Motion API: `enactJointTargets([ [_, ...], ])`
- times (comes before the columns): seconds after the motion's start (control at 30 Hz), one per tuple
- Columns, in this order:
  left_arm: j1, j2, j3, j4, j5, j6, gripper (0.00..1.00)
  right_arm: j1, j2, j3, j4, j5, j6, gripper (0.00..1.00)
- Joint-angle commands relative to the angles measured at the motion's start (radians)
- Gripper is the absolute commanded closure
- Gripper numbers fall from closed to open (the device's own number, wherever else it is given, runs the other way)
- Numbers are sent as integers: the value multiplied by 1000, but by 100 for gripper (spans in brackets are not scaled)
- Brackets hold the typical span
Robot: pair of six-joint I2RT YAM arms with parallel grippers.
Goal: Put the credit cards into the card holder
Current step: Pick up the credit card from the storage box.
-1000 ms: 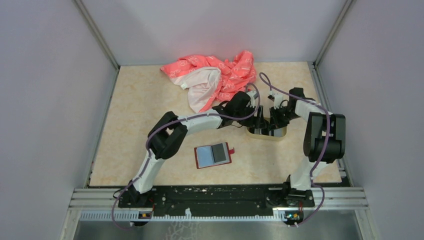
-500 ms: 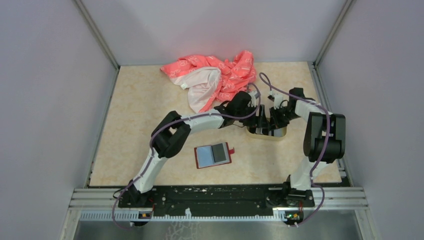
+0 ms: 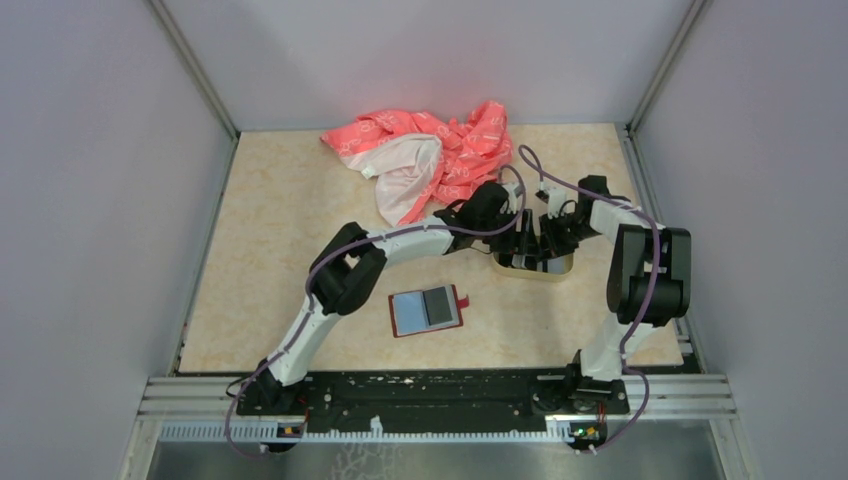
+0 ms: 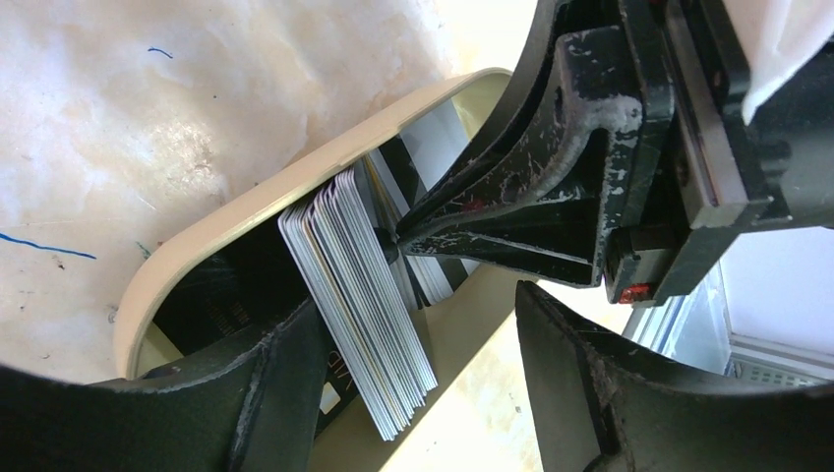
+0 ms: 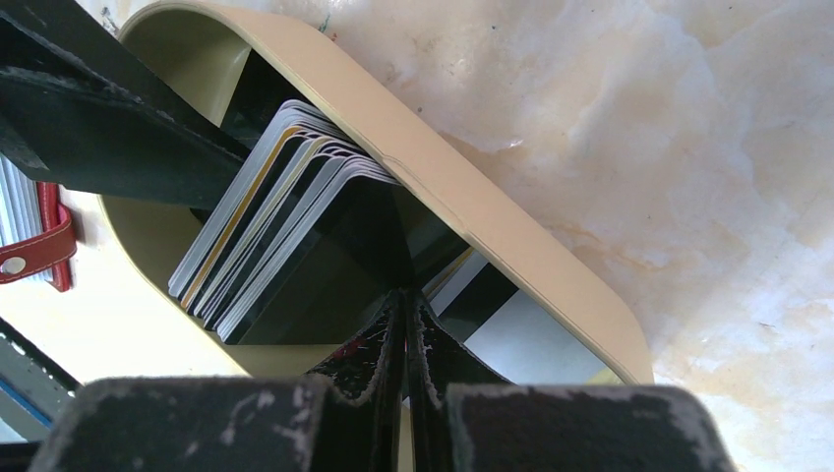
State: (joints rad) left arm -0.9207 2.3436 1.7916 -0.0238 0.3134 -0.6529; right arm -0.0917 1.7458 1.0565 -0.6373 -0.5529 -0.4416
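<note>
Cards [image 4: 359, 295] stand on edge as a fanned, leaning stack inside the beige tray [image 4: 295, 182], w/ a couple more lying flat on the tray floor behind them. L gripper [image 4: 411, 324] is released, jaws wide apart & straddling the stack. One finger [image 4: 266, 393] sits close against the stack's dark face, the other on the far side w/ a gap showing. R gripper [image 5: 405, 305] is clenched tight, tips together, nose down in the tray & meeting the stack from its side. Can't tell if a card edge is nipped btw the tips; nothing shows there. Card holder [image 3: 427, 310] lies open & flat on the table [image 3: 270, 220], grey-blue pockets up. It is well apart from both grippers, left of the tray & nearer the table's front edge. R wrist view catches only its red edge & pale snap at the frame's left border. Pink & white cloth [image 3: 430, 155] is heaped at the table's back edge, apart from the tray. From overhead both grippers crowd over the tray, so the cards are partly hidden there, but the front rim shows. No. of cards can't be counted, and print on them is too dim to read. Both wrist views cut off part of the tray.
</note>
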Motion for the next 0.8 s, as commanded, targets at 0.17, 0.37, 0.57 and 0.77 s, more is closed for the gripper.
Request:
enactJointTargets([
  [0.17, -3, -12, -30, -34, -11, 20, 33, 9, -2, 26, 1, -36, 4, 98],
  [0.37, 14, -70, -85, 16, 21, -2, 38, 9, -6, 25, 1, -32, 5, 98],
  [0.57, 24, -101, -122, 54, 33, -12, 42, 9, -6, 24, 2, -28, 5, 98],
  [0.77, 37, -124, -147, 65, 33, -13, 49, 9, -6, 25, 1, -28, 4, 98],
])
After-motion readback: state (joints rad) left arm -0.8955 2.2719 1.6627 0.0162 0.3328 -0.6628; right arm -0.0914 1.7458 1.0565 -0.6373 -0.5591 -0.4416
